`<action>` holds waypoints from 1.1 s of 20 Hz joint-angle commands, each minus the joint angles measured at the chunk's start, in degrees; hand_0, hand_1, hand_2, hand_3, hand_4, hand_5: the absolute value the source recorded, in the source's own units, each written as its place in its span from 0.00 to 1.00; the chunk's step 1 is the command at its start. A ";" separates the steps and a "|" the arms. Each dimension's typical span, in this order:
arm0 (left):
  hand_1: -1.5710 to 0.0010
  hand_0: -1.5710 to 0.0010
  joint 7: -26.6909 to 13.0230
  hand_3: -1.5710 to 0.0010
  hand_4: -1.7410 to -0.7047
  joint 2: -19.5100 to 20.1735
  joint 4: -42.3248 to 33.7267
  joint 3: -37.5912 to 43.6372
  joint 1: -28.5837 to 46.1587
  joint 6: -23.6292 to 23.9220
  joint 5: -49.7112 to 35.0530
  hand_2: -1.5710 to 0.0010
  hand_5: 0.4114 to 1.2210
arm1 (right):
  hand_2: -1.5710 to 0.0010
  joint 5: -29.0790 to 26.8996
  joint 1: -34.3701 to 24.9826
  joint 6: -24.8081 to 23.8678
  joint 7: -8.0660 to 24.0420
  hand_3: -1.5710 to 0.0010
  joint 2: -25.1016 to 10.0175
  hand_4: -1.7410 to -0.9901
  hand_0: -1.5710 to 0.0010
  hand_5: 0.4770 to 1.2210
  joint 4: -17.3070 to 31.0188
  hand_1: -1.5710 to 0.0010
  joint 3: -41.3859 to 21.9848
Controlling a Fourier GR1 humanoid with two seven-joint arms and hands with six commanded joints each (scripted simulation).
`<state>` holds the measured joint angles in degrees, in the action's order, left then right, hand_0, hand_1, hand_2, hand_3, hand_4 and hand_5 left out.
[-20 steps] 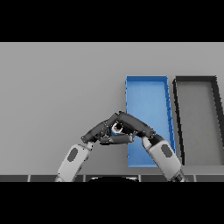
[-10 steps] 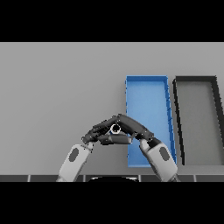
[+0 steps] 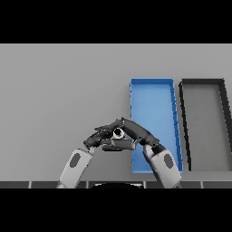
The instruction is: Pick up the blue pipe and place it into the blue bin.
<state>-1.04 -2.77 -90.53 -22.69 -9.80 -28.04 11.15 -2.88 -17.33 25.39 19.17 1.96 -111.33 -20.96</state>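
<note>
Blue pipe (image 3: 118, 132), clasped in both hands, unmoved beside blue bin (image 3: 154, 106).

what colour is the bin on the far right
Dark grey to black bin, seen in the head view, beside the blue bin.

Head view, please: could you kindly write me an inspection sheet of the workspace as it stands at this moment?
Surface: grey table, flat and plain.
Job's things: blue bin right of centre, nothing seen inside; only a small round light end of the pipe shows between the two hands, just left of the bin and not yet in it.
Clutter: dark grey bin beside the blue bin on its right, nothing seen inside.
Hands: left hand and right hand meet at the pipe, fingers of both wrapped around it.
Cables: nothing seen.
Surroundings: dark tiled floor seen beyond the table's near edge.
</note>
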 commanded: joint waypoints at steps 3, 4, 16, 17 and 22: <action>0.94 0.94 -1.29 0.95 0.74 -0.67 0.12 0.47 -0.81 0.99 -0.09 0.94 0.33 | 0.00 1.27 -0.02 0.25 -1.72 0.00 0.01 0.32 0.00 1.00 -0.12 0.00 1.15; 0.95 0.95 -2.33 0.96 0.74 -0.89 0.63 0.72 -0.42 1.09 -0.38 0.95 0.28 | 0.00 0.97 -0.40 0.23 -1.53 0.00 0.61 0.32 0.00 1.00 0.17 0.00 1.50; 1.00 1.00 -5.86 1.00 0.75 -1.13 1.34 0.85 0.33 2.05 -0.10 1.00 0.08 | 0.00 -15.98 -12.22 -4.52 12.40 0.00 2.76 0.33 0.00 1.00 -4.09 0.00 13.25; 1.00 1.00 -6.06 1.00 0.75 -1.13 1.40 0.92 0.19 2.17 0.03 1.00 0.08 | 0.00 -18.96 -15.42 -5.91 13.87 0.00 1.93 0.33 0.00 1.00 -3.94 0.00 15.51; 1.00 1.00 -4.06 1.00 0.77 -0.07 -0.77 0.29 1.72 1.94 0.28 1.00 0.07 | 0.00 -22.01 -27.02 -13.19 14.42 0.00 -4.58 0.32 0.00 1.00 -0.61 0.00 26.85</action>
<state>-5.02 -2.83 -91.31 -22.38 -8.08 -26.09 11.42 -24.79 -44.38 12.19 33.43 -2.70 -111.93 5.97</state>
